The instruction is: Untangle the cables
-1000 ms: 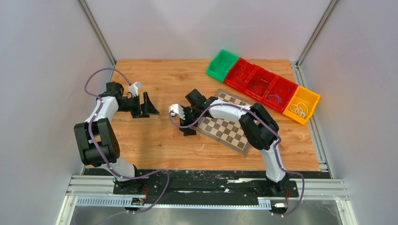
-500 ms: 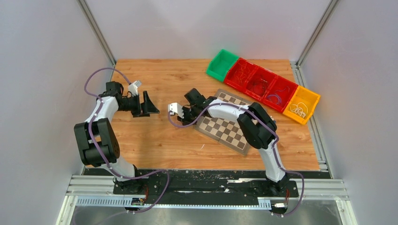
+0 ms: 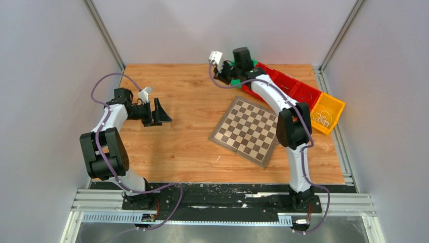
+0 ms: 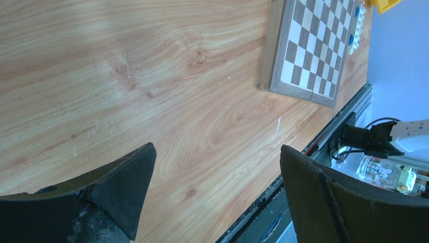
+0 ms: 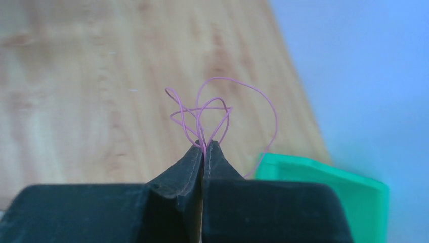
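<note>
Pinches thin pink cables (image 5: pixel 200 108) in fully closed right gripper (image 5: pixel 204 147), just beside green bin (image 5: pixel 324 178). Holds left gripper (image 4: pixel 216 148) wide open, empty, well apart from bin.

Pink cables (image 5: pixel 202 132), green bin (image 5: pixel 324 178), checkered board (image 3: pixel 246 131)

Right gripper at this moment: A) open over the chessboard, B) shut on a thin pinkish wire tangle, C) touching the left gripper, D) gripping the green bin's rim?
B: the right wrist view shows the right gripper shut, with the thin pinkish cables looping out from its tips.
</note>
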Tool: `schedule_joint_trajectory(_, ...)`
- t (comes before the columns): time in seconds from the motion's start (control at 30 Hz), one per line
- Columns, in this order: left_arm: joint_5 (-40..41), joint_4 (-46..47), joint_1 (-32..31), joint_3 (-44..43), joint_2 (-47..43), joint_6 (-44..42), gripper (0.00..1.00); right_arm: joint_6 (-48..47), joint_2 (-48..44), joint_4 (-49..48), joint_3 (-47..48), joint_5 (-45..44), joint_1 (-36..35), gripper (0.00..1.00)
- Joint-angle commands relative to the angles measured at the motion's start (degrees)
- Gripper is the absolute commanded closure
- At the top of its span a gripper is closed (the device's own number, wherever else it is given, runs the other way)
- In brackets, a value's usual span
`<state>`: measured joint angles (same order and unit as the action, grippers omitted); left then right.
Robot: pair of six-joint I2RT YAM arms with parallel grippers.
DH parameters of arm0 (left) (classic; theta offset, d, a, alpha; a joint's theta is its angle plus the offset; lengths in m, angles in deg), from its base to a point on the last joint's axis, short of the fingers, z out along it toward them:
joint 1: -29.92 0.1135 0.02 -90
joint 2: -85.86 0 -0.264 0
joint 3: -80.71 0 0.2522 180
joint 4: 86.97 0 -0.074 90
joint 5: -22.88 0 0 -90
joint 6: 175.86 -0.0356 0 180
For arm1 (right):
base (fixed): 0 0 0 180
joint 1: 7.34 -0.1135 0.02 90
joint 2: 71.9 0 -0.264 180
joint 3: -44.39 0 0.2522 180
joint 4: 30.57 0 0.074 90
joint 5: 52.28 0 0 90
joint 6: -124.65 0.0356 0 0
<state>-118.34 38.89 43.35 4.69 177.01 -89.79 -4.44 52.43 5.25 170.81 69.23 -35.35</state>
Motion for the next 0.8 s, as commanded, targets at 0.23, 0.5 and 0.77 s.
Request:
schedule_joint_trajectory(0.23, -2.7, 2.9, -0.07, -1.6, -0.77, 2.52, 0.0, 5.77, 13.74, -1.51, 20.44, -8.16, 9.45, 1.0)
schedule_joint_trajectory(0.5, -2.0, 1.35, -0.07, -2.23, 0.42, 0.92, 0.0, 3.87, 18.28, -7.69, 21.54, -12.9, 11.26, 1.0)
schedule_joint_trajectory(0.77, -1.56, 0.56, -0.07, -2.95, 0.66, 0.64, 0.0, 3.47, 18.55, -9.36, 20.83, -16.55, 11.91, 0.62)
